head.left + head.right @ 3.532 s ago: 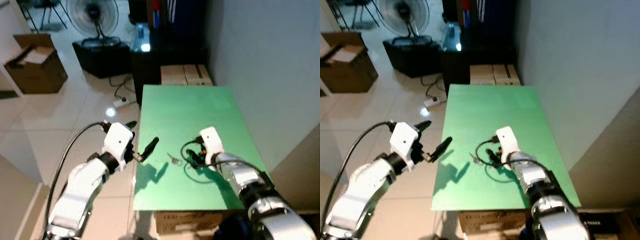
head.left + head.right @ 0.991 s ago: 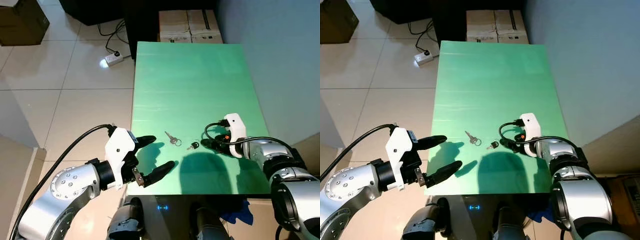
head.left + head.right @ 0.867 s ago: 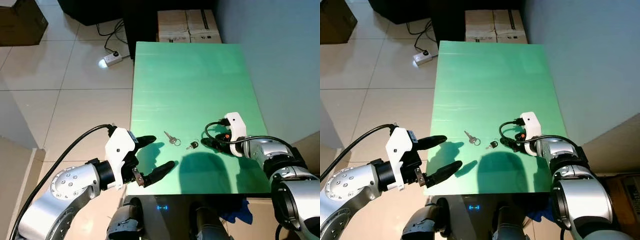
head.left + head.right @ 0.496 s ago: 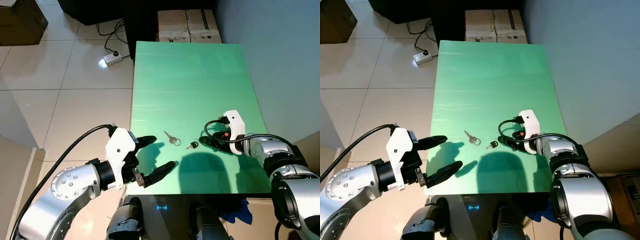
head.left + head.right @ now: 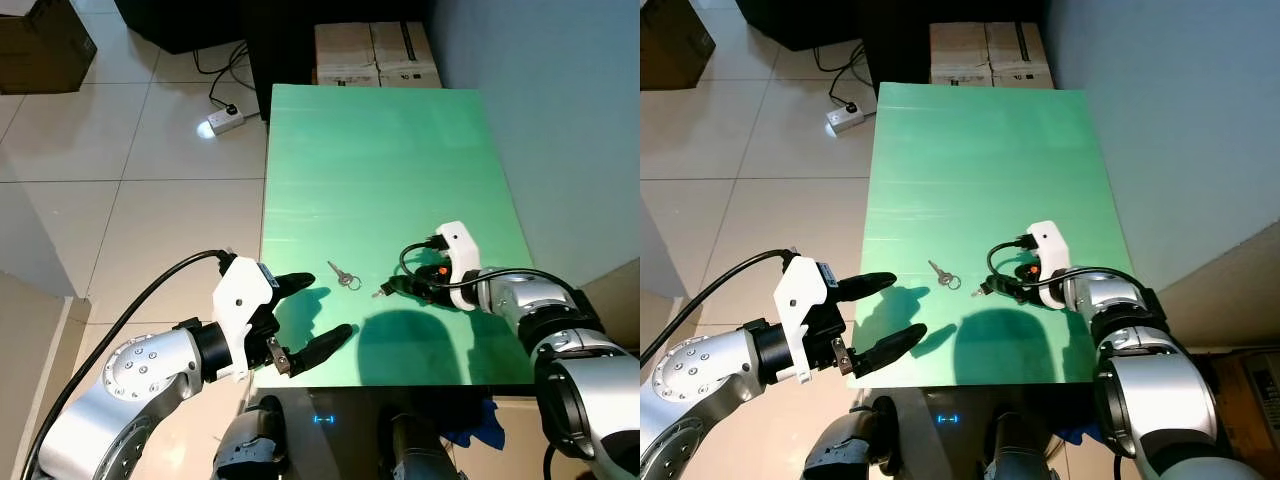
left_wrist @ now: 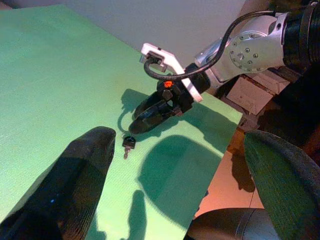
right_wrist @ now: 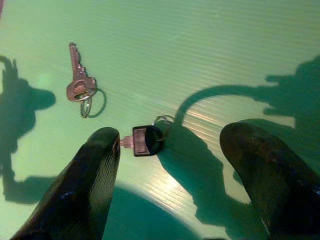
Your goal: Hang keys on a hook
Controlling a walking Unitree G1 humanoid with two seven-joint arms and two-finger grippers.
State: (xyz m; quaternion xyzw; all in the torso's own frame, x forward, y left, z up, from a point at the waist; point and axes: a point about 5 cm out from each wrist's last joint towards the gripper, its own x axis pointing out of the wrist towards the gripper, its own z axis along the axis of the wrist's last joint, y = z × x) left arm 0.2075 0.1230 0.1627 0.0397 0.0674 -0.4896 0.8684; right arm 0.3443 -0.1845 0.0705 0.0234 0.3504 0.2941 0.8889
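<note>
Two keys lie near the front of the green table (image 5: 380, 160): a silver key (image 5: 344, 277) on a ring, and a small black-headed key (image 5: 383, 291) to its right. My right gripper (image 5: 398, 288) rests low on the table with its tips at the black-headed key. In the right wrist view the black-headed key (image 7: 145, 140) lies between the open fingers (image 7: 95, 165), with the silver key (image 7: 80, 85) further off. My left gripper (image 5: 328, 306) hovers open at the table's front left edge, holding nothing. The left wrist view shows the black-headed key (image 6: 128, 144) and the right gripper (image 6: 150, 117).
A grey wall (image 5: 560, 120) runs along the table's right side. Cardboard boxes (image 5: 375, 55) stand on the floor beyond the far end. A power strip (image 5: 222, 122) with a cable lies on the tiled floor to the left, and a brown box (image 5: 40, 45) sits at the far left.
My right gripper has slid left along the table until its tips reach the black-headed key. The left gripper has moved and come lower, and both keys have stayed put.
</note>
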